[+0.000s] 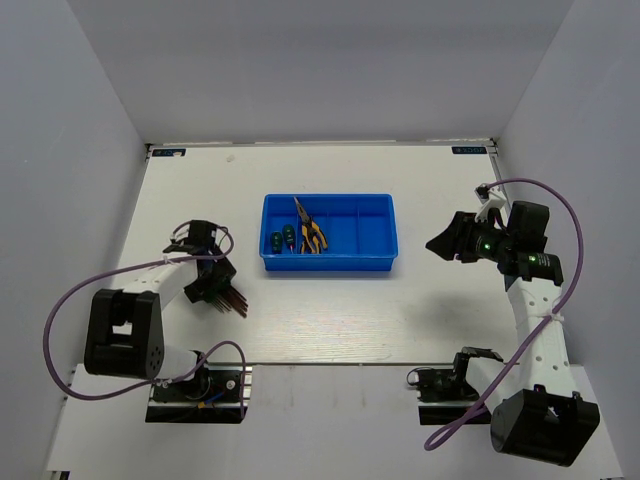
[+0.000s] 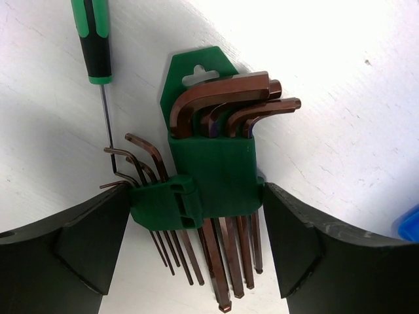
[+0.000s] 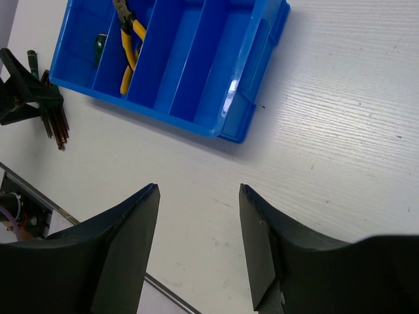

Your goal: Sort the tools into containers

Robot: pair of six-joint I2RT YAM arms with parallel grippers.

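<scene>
The blue tray [image 1: 330,264] sits mid-table, also in the right wrist view [image 3: 163,118]. Its left compartment holds green-handled screwdrivers [image 1: 283,240]. The one beside it holds yellow-and-black pliers [image 1: 311,230], which also show in the right wrist view [image 3: 127,39]. My left gripper [image 1: 218,283] is left of the tray. Its jaws press both sides of the hex key set's green holder [image 2: 209,176], low over the table. My right gripper [image 1: 440,243] hangs open and empty, right of the tray [image 3: 198,190].
A green-and-black-handled screwdriver with a thin shaft [image 2: 93,39] lies on the table just beyond the hex keys. The tray's two right compartments hold nothing. White walls close the table at the back and on both sides.
</scene>
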